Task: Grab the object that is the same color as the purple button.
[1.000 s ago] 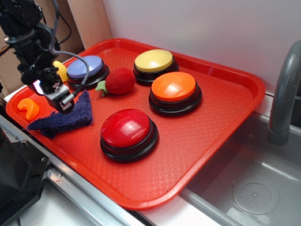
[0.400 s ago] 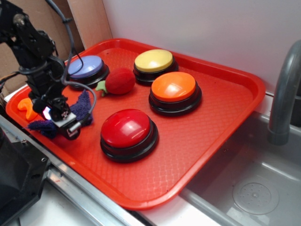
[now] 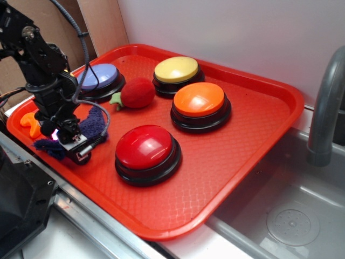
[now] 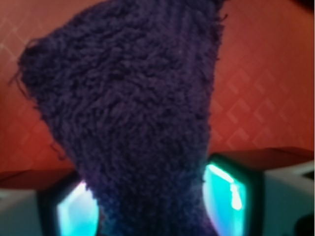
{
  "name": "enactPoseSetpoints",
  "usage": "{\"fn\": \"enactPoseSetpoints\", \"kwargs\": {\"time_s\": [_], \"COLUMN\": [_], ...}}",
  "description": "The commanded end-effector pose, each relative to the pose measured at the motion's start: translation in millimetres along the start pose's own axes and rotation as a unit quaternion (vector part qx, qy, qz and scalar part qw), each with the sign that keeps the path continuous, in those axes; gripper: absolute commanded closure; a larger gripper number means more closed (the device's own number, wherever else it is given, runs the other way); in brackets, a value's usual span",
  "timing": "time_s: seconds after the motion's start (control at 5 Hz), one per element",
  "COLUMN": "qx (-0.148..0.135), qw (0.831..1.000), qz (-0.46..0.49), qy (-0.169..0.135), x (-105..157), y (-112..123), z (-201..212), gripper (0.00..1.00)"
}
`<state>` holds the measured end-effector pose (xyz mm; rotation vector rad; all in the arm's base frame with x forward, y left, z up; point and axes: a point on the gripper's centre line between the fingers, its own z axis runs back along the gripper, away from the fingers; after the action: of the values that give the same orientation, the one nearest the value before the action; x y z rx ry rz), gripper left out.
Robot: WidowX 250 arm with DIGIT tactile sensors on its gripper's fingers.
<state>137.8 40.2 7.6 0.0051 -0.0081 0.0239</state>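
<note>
The object, a dark purple-blue fuzzy rag (image 3: 95,124), lies at the left front of the red tray (image 3: 237,156). In the wrist view the rag (image 4: 128,103) fills most of the frame and runs down between my two glowing teal pads (image 4: 224,196). My gripper (image 3: 60,141) is lowered onto the rag's middle, its jaws wide apart on either side of the cloth and not pressed together. In the wrist view the gripper (image 4: 150,209) straddles the rag. Just behind stands the purple button (image 3: 98,76), with a pale lavender dome.
On the tray stand a red button (image 3: 144,147), an orange button (image 3: 198,100) and a yellow button (image 3: 176,69). A red plush fruit (image 3: 138,93) lies beside the purple button. An orange piece (image 3: 29,124) lies left of my arm. Sink (image 3: 291,216) and faucet (image 3: 326,108) are on the right.
My gripper has come down onto the rag's middle. The rag has bunched up slightly under it.
</note>
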Motion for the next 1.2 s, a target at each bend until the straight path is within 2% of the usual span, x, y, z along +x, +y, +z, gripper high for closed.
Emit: {"fn": "enactPoseSetpoints", "kwargs": {"time_s": [0.0, 0.2, 0.6, 0.8, 1.0], "qx": [0.003, 0.006, 0.037, 0.035, 0.044], "qw": [1.0, 1.0, 0.994, 0.994, 0.995], "qz": [0.006, 0.022, 0.101, 0.107, 0.086], "qy": [-0.011, -0.019, -0.008, -0.014, -0.035], "x": [2, 6, 17, 31, 40], "y": [2, 1, -4, -22, -42], "z": [5, 15, 51, 88, 117], "gripper": [1.0, 1.0, 1.0, 1.0, 1.0]}}
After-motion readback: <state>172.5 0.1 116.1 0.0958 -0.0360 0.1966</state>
